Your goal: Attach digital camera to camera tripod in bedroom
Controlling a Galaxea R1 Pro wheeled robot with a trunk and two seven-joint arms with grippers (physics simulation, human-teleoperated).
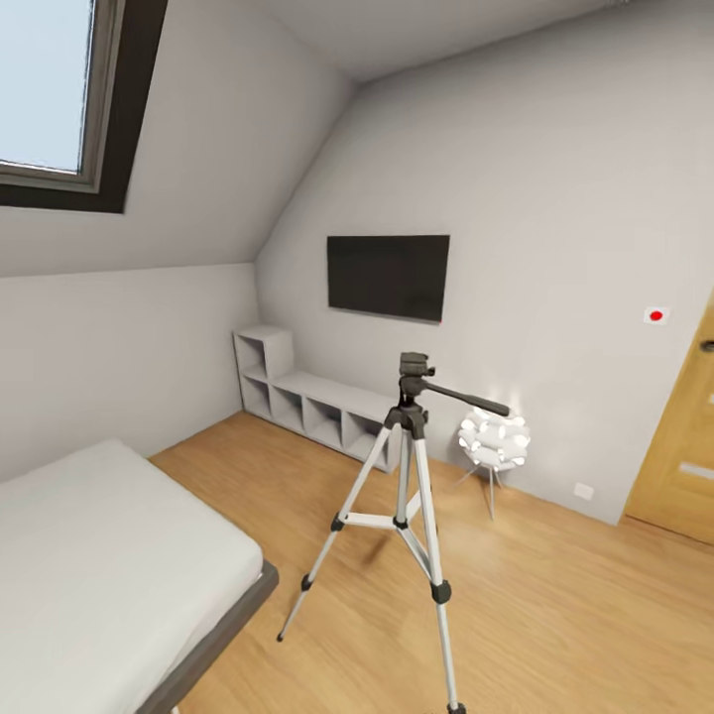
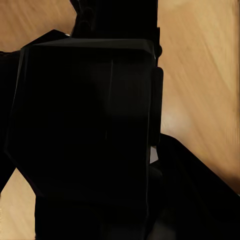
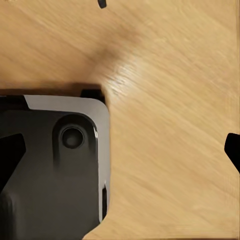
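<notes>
Silver-legged camera tripod [image 1: 409, 496] upright, wood floor [image 1: 575, 605] around, bed [image 1: 99, 565] beside

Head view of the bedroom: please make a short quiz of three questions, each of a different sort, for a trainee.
1. True or false: a camera is already mounted on the camera tripod.
2. Which thing stands closest to the tripod's long handle? A) the white bed B) the white ball lamp C) the oak door
3. Fill in: the wall TV hangs above a low white ____.

Key:
1. False; the black pan head is bare on top.
2. B
3. Shelf unit with open compartments.
</notes>
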